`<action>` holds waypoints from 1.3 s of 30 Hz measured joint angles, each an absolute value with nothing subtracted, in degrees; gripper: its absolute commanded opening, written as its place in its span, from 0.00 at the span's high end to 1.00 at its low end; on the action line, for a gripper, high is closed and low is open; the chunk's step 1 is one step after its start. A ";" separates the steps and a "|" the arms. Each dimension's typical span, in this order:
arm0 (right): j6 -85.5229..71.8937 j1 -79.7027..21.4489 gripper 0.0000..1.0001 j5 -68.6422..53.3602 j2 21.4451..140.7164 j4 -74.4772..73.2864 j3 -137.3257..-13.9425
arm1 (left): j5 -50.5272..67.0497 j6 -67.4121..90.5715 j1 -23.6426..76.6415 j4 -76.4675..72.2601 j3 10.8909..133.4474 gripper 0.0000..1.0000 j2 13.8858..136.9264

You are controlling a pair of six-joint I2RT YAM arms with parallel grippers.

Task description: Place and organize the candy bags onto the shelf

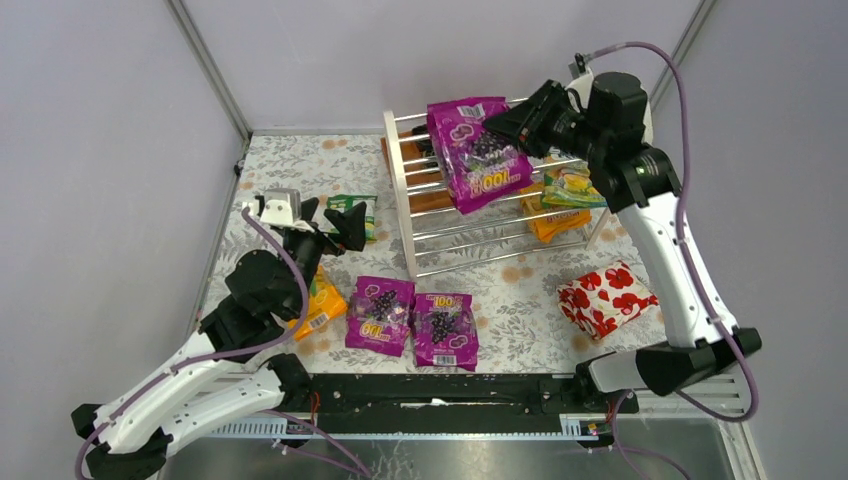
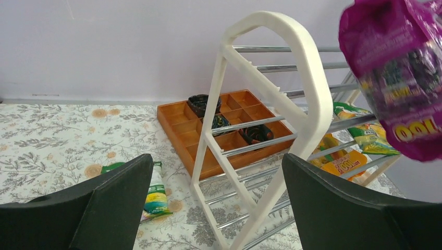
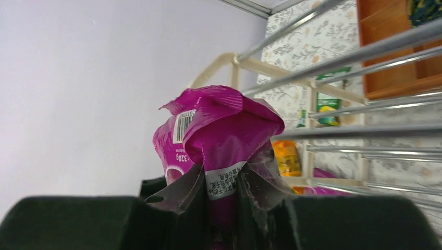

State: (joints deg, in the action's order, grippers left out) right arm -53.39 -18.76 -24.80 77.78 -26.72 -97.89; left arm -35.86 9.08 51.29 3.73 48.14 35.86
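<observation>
Top view: right claw (image 1: pixel 497 128) pinches a magenta bag (image 1: pixel 480 165) over the shelf (image 1: pixel 401 190) by the far edge; left claw (image 1: pixel 330 218) hangs spread near the left edge. Left wrist: fingers wide apart, shelf end panel ahead, tray (image 2: pixel 180 125) behind it. Right wrist: jaws clamped on the bag's crumpled end

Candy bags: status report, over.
Right pincer shut on magenta bag, held over shelf. Left pincer open, empty. Nothing blocking the top tier.
</observation>
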 measured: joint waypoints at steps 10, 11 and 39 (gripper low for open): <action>-61.76 -20.23 0.82 -24.51 90.98 -24.53 -111.61 | -35.81 8.78 51.29 3.77 48.14 0.01 37.34; -62.24 -20.69 0.82 -24.51 91.85 -24.58 -112.46 | -35.81 8.75 51.29 3.81 48.14 0.01 37.54; -71.24 -27.59 0.21 -17.19 90.26 -20.23 -103.22 | -33.63 8.47 50.24 4.19 48.14 0.01 39.88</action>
